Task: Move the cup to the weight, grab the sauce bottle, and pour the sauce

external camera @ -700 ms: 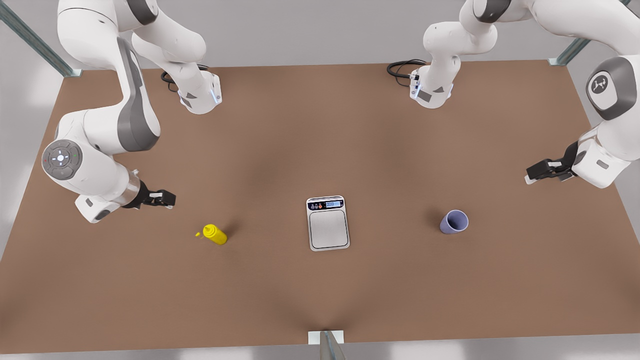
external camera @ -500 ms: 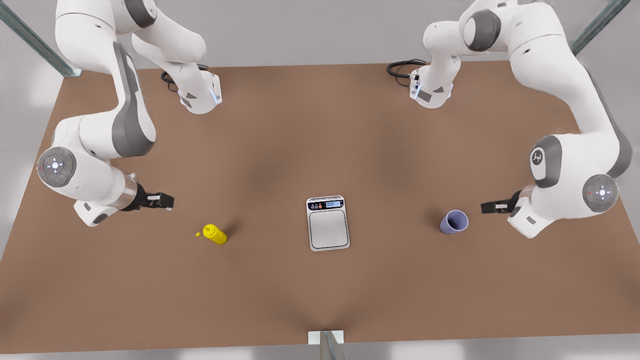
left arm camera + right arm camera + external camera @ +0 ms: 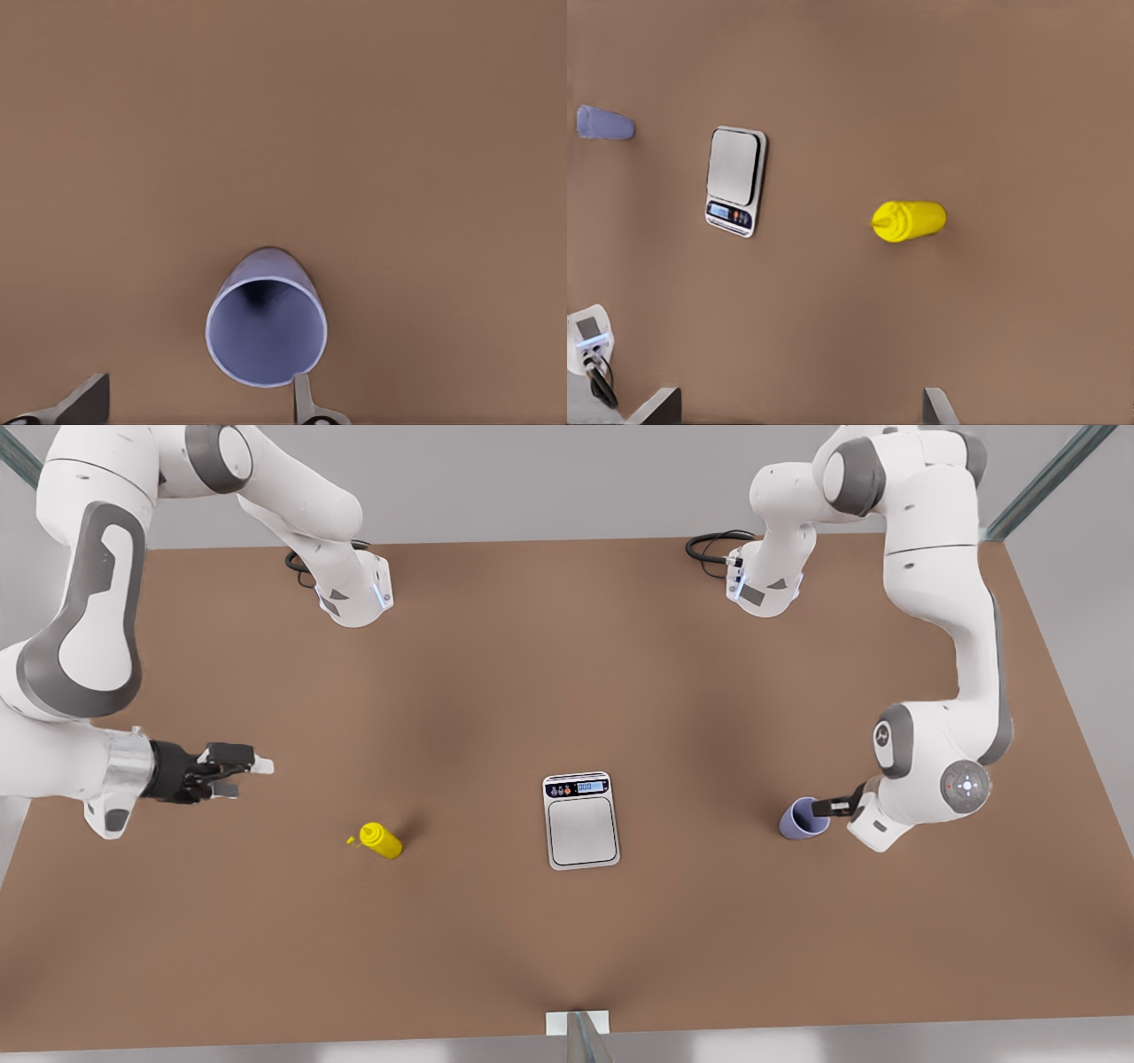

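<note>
The lavender-blue cup (image 3: 802,819) stands upright on the brown table at the front view's right. My left gripper (image 3: 828,808) is right beside it, open. In the left wrist view the cup (image 3: 266,332) sits off-centre between the open fingers of my left gripper (image 3: 197,409), and one fingertip (image 3: 303,400) overlaps its rim. The weight (image 3: 582,821) lies at the table's middle. The yellow sauce bottle (image 3: 381,840) stands at the front view's left. My right gripper (image 3: 252,766) hovers open, apart from the bottle. The right wrist view shows the bottle (image 3: 911,221), weight (image 3: 733,181) and cup (image 3: 605,123) beyond my right gripper (image 3: 797,412).
Two arm bases (image 3: 354,593) (image 3: 762,584) with black cables stand at the table's far side. A metal bracket (image 3: 576,1023) sits at the near edge. Bare table (image 3: 487,691) lies between the scale and the bases.
The left arm swung down and inward until its gripper reached the cup. The right arm drew back toward the front view's left, away from the bottle.
</note>
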You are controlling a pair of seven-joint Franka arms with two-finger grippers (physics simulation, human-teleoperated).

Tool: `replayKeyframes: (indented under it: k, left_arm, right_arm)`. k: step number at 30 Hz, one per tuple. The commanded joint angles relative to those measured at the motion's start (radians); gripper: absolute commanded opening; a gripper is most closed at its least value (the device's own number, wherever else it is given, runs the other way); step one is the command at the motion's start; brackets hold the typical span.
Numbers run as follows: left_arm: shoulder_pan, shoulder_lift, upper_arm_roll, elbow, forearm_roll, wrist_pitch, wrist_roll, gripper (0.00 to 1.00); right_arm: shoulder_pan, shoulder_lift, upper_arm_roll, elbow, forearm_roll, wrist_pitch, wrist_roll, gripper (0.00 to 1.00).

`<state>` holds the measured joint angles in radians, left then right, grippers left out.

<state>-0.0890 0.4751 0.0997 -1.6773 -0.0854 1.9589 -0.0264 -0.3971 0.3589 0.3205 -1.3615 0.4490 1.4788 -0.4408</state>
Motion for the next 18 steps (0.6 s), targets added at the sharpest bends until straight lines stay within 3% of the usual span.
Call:
replayKeyframes:
  k: [1,4,13,14,15,18]
  left_arm:
    - [0.000,0.002,0.000,-0.001,-0.013,0.000,0.000,1.00]
    - [0.002,0.019,0.000,0.001,-0.013,0.014,0.000,1.00]
    - [0.009,0.083,0.002,0.001,-0.013,0.028,0.002,1.00]
    - [0.009,0.083,0.002,0.001,-0.013,0.028,0.002,0.81]
    - [0.009,0.086,0.002,0.001,-0.013,0.028,0.002,0.74]
    - [0.009,0.097,0.002,0.001,-0.013,0.029,0.002,0.74]
  right_arm:
    - [-0.005,0.002,0.000,-0.001,0.014,0.000,-0.027,1.00]
    - [-0.052,0.097,0.000,0.005,0.094,0.011,-0.540,1.00]
    - [-0.207,0.423,-0.001,-0.010,0.456,0.014,-1.424,1.00]
    - [-0.218,0.439,-0.001,-0.013,0.461,0.014,-1.513,1.00]
    - [-0.223,0.450,-0.001,-0.016,0.445,0.009,-1.563,1.00]
    - [-0.210,0.503,-0.004,-0.019,0.433,0.003,-1.639,1.00]
